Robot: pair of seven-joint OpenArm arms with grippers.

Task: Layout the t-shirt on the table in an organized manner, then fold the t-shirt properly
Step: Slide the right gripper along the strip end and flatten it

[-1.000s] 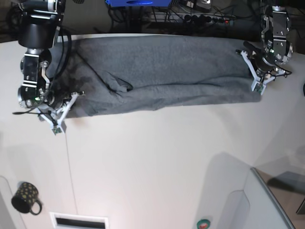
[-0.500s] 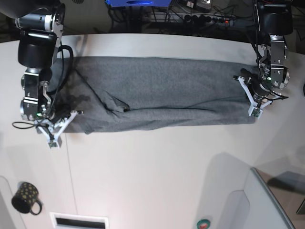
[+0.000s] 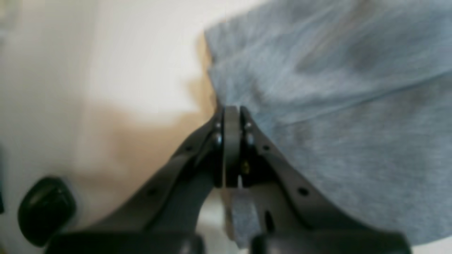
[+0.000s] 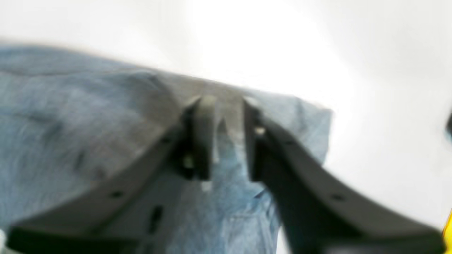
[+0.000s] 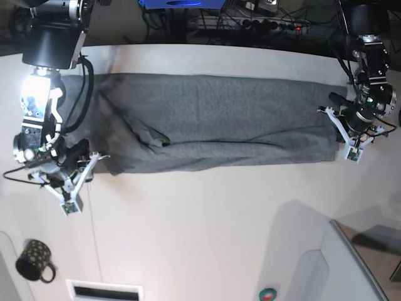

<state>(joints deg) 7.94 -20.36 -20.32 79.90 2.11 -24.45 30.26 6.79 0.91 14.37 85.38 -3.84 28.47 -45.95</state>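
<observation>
Table (image 5: 207, 226): white top, thin dark seam running down its left part in the base view. T-shirt (image 5: 219, 122) lies on it as one long grey band across the far half, stretched nearly arm to arm, with a crease and small bump left of centre.

Left gripper (image 5: 346, 137) sits at the shirt's right end in the base view. Wrist view shows its jaws pressed together at the cloth edge (image 3: 317, 106), with a strip of grey fabric visible behind the closed tips; looks like they're empty, just above the hem.

Right gripper (image 5: 80, 177) is at the shirt's near-left corner in the base view. Its wrist view is blurred, but the jaws stand apart with a clear gap between them, and shirt fabric (image 4: 88, 106) lies under and between them. Not clamped on it as far as I can tell.

Dark spotted mug (image 5: 34, 259) stands near the front-left edge, well apart from the shirt.
</observation>
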